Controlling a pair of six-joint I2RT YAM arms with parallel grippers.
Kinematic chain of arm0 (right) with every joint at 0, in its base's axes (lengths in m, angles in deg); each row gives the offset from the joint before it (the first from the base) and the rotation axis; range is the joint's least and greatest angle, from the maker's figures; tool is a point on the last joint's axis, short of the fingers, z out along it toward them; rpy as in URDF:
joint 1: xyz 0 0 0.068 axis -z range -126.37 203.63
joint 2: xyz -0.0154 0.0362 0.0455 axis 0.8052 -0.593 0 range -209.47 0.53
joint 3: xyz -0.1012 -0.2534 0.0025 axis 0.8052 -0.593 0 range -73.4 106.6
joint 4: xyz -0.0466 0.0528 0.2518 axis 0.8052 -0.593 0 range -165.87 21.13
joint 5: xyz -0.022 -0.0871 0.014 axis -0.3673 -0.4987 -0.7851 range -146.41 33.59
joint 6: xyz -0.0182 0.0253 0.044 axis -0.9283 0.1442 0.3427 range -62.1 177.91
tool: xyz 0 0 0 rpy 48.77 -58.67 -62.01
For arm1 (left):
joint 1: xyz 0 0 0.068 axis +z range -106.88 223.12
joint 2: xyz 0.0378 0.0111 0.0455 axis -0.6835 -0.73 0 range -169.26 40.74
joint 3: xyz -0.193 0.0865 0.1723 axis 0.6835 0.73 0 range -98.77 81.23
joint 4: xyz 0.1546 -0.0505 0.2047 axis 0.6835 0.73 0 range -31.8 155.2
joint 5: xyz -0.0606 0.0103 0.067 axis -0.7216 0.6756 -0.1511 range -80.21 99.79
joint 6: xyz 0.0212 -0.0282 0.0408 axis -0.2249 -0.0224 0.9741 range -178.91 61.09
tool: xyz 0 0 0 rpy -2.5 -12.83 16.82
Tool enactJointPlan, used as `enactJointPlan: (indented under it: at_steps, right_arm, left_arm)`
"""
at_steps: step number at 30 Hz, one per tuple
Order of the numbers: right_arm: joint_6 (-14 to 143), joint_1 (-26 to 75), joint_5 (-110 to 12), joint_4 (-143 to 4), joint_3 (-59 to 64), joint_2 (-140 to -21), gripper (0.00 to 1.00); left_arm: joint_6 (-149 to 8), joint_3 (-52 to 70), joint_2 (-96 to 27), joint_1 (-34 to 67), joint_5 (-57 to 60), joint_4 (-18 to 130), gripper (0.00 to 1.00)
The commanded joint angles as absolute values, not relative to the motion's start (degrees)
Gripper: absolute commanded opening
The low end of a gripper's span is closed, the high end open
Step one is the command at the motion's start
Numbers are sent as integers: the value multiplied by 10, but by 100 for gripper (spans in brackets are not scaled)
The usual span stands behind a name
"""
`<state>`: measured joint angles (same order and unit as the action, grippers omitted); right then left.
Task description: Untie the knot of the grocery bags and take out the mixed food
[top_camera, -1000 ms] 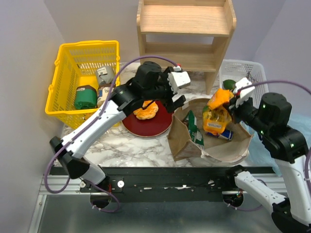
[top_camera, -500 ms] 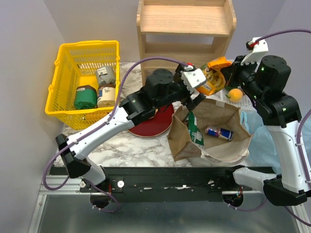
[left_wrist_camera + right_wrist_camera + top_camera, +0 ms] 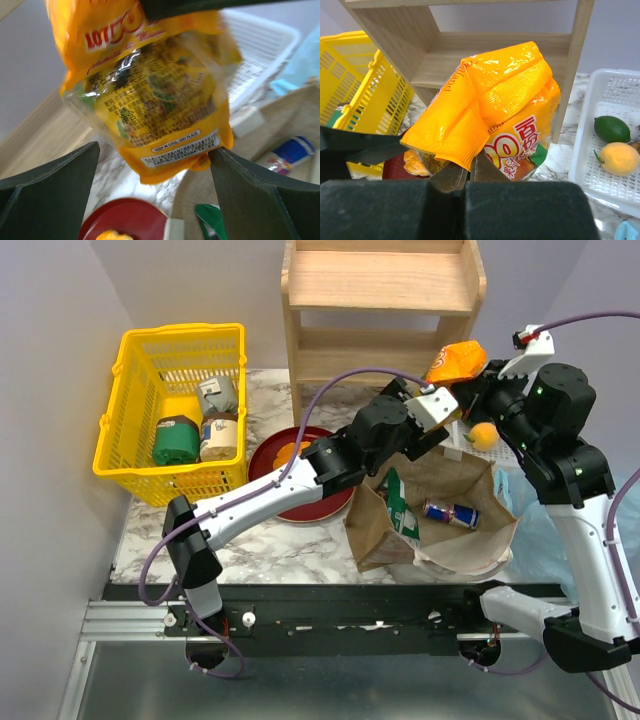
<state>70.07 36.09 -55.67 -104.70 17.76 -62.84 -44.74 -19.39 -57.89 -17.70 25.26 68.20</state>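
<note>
My right gripper [image 3: 478, 390] [image 3: 468, 170] is shut on the top of the yellow-orange snack packet [image 3: 455, 361] [image 3: 495, 105] and holds it in the air by the wooden shelf. My left gripper [image 3: 450, 414] [image 3: 154, 152] is open, with its fingers on either side of the packet's lower end [image 3: 150, 85]; I cannot tell whether they touch it. The brown paper bag [image 3: 440, 545] stands open below with the red-blue drink can [image 3: 450, 512] [image 3: 295, 150] and the dark-green chip bag [image 3: 403, 506] inside. The doughnut [image 3: 412, 162] lies on a red plate [image 3: 290, 502]. The light-blue bag [image 3: 540, 530] lies at the right.
A white mesh tray [image 3: 600, 100] at the back right holds a green fruit [image 3: 611, 128] and an orange fruit [image 3: 618, 157] [image 3: 484, 435]. The wooden shelf [image 3: 380, 300] stands at the back. A yellow basket [image 3: 135, 455] with jars stands at the left.
My right gripper has lifted the snack packet out of the paper bag and up towards the shelf. My left arm has reached right from the plate to the packet's lower end.
</note>
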Motion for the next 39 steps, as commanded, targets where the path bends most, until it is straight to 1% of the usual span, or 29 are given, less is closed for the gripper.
enactJointPlan:
  at_steps: [1,2,4,5,6,7,9,10,11,12,13,14,16,17,18,19,20,22,23,26,33,37,39]
  right_arm:
    - [742,360,-480,-993,164,-581,0]
    - [743,363,-475,-995,156,-577,0]
    - [747,368,-453,-997,145,-571,1]
    - [747,374,-443,-998,135,-569,0]
    - [753,376,-429,-997,130,-568,0]
    - [759,379,-419,-997,123,-568,0]
    - [764,387,-387,-994,110,-568,0]
    - [764,387,-377,-991,105,-569,1]
    - [759,387,-368,-988,101,-569,0]
    - [754,387,-358,-986,94,-569,0]
    - [755,389,-358,-985,90,-568,0]
    - [757,389,-358,-984,87,-567,0]
    - [770,397,-359,-982,82,-567,0]
    - [775,402,-360,-984,83,-567,0]
    - [779,404,-375,-987,85,-567,0]
    - [781,405,-386,-987,90,-566,0]
    - [781,407,-394,-988,91,-566,0]
    - [778,410,-405,-990,97,-572,0]
    - [778,412,-407,-990,98,-573,0]
    - [786,414,-403,-987,93,-578,0]
    - [798,416,-431,-987,93,-584,0]
    - [804,416,-402,-976,100,-591,0]
    - [808,417,-383,-968,99,-591,0]
  left_arm:
    - [-427,-206,-595,-138,373,609,90]
    - [-434,-203,-594,-129,365,609,80]
    - [-444,-205,-588,-114,327,621,69]
    - [-455,-210,-587,-98,310,628,60]
    - [-460,-211,-583,-91,292,635,58]
    - [-464,-211,-580,-83,243,650,55]
    - [-478,-208,-573,-62,194,663,45]
    - [-481,-209,-570,-55,111,672,40]
    - [-484,-215,-569,-49,73,697,29]
    - [-490,-215,-564,-37,32,706,24]
    - [-496,-213,-560,-33,2,715,23]
    - [-499,-206,-557,-28,-54,719,17]
    - [-500,-201,-551,-26,-86,738,11]
    - [-499,-200,-550,-25,-121,747,16]
    - [-499,-203,-548,-24,-135,759,24]
    - [-504,-205,-544,-24,-138,774,35]
    - [-509,-197,-538,-24,-142,776,60]
    - [-506,-183,-512,-24,-156,775,80]
    - [-507,-163,-501,-24,-158,768,98]
    - [-501,-142,-473,-24,-175,761,99]
    - [-560,-166,-487,-26,-220,746,99]
    - [-577,-183,-516,-42,-218,737,99]
    - [-558,-203,-537,-56,-162,748,99]
